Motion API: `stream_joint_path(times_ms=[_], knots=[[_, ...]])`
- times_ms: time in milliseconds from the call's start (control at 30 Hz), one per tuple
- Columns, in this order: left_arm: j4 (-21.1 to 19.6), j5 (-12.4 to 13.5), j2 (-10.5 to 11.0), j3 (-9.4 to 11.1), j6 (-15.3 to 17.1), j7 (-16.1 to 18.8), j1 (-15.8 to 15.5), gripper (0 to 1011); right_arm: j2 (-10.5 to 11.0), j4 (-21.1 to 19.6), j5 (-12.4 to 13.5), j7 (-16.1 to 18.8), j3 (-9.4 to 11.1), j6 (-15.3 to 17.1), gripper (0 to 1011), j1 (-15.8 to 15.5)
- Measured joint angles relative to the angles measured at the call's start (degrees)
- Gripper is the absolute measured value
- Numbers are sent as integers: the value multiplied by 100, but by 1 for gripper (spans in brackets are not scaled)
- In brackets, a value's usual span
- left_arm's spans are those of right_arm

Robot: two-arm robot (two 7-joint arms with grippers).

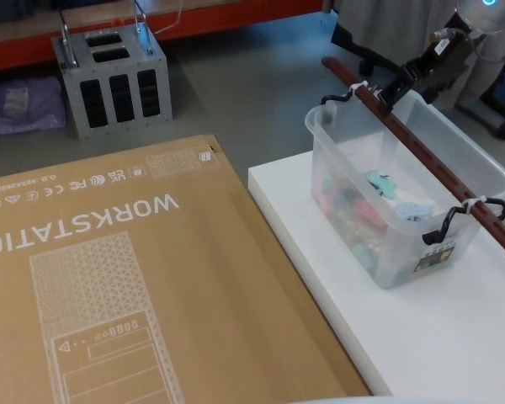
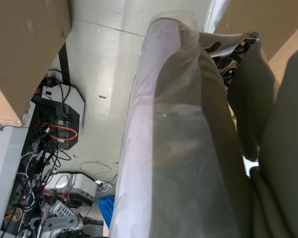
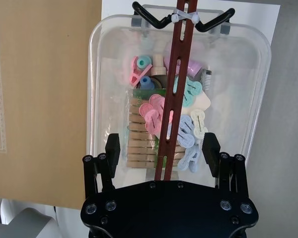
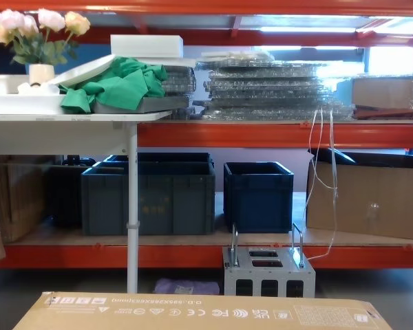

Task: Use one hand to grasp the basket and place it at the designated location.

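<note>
Upper right in the head view, the right tool (image 1: 394, 93) is straddling the handle (image 1: 429, 162) of the basket (image 1: 385, 257) wide open; grasping and placing are seemingly both waiting

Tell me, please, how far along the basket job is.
Done: the right gripper sits at the bar handle of the basket, open fingers either side of it. In hand: the grasp, not yet closed. Left: lifting the basket off the white table and placing it.
</note>
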Motion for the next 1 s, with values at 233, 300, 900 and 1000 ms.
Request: stream_joint_path(times_ms=[233, 300, 900, 1000], knots=[[0, 0, 0, 0, 0, 0, 0, 0, 0, 0, 0, 0, 0, 0, 1001, 0], [0, 0, 0, 0, 0, 0, 0, 0, 0, 0, 0, 0, 0, 0, 1000, 0], [0, 0, 0, 0, 0, 0, 0, 0, -262, 440, -220, 362, -266, 11, 1001, 167], [1, 0, 0, 0, 0, 0, 0, 0, -313, 559, -223, 406, -324, 31, 1000, 198]])
